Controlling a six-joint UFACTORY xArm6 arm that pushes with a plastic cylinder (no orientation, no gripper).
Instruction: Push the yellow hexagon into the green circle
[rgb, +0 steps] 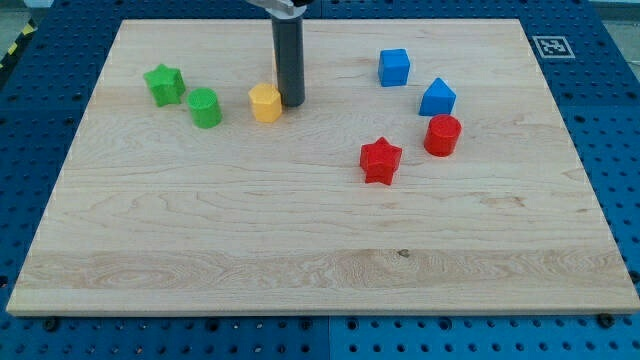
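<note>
On the near side I see the red star (380, 160), and farther away my tip (292, 103), a plain rod without any fingers, touches the right side of the yellow hexagon (265, 102), with the green circle (205, 108) near on its left.

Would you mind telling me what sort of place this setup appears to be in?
Probably a robotics lab bench: a pale wooden board on a blue perforated metal table, a printed black-and-white marker tag, and small coloured plastic blocks.
</note>
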